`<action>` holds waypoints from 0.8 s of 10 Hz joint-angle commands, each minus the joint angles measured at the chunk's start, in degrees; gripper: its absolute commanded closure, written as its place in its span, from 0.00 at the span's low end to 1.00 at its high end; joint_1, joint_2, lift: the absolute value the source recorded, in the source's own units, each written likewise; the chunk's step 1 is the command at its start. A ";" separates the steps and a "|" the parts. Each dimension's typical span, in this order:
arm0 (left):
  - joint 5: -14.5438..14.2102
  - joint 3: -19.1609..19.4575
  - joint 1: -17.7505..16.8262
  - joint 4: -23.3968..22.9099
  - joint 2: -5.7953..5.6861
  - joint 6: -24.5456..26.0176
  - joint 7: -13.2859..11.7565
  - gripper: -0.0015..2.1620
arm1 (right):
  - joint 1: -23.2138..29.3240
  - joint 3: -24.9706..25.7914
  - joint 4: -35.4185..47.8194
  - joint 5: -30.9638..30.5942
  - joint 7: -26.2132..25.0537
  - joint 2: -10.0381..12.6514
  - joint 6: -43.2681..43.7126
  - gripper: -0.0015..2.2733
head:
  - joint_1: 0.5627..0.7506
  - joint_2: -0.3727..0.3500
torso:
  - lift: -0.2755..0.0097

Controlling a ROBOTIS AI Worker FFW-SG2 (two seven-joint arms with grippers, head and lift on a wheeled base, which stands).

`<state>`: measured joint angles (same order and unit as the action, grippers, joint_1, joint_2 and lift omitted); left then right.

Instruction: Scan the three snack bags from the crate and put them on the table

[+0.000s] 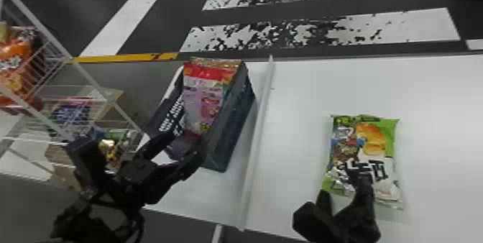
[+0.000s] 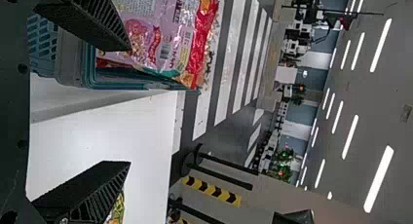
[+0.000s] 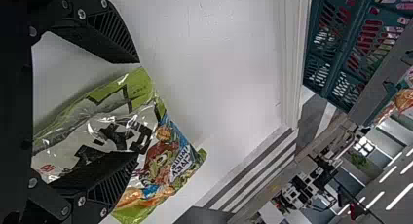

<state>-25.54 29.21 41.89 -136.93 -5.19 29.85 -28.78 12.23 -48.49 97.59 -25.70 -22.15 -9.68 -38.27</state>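
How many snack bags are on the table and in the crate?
2 clearly: a green snack bag on the table, and a pink-and-red snack bag in the crate. More may hide behind it.

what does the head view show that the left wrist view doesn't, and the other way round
Head view: a wire rack holding an orange bag.

Left wrist view: ceiling lights and a black-and-yellow striped bar.

Both: the crate with a pink-and-red bag inside, part of the green snack bag at least, the white table, the striped floor and the open left claw.
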 commanded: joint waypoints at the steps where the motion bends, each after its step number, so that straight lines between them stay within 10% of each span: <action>1: -0.38 0.06 -0.05 0.17 0.00 0.00 -0.32 0.02 | -0.63 0.15 -0.47 0.04 0.01 0.01 -1.42 0.27 | 0.70 1.00 | 0.64; 3: -0.47 0.06 -0.23 0.52 0.00 0.00 -0.93 0.02 | -0.71 0.50 -0.47 0.13 -0.96 0.28 -1.77 0.91 | 0.70 1.00 | 0.64; 8: -0.47 0.06 -0.49 0.78 -0.17 -0.18 -1.19 0.02 | 3.68 4.37 8.05 1.97 -3.95 -1.66 6.32 0.99 | 0.70 1.00 | 0.64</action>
<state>-26.02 29.27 41.41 -136.14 -5.35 29.67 -29.99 15.12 -44.94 103.99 -24.03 -26.11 -11.14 -33.11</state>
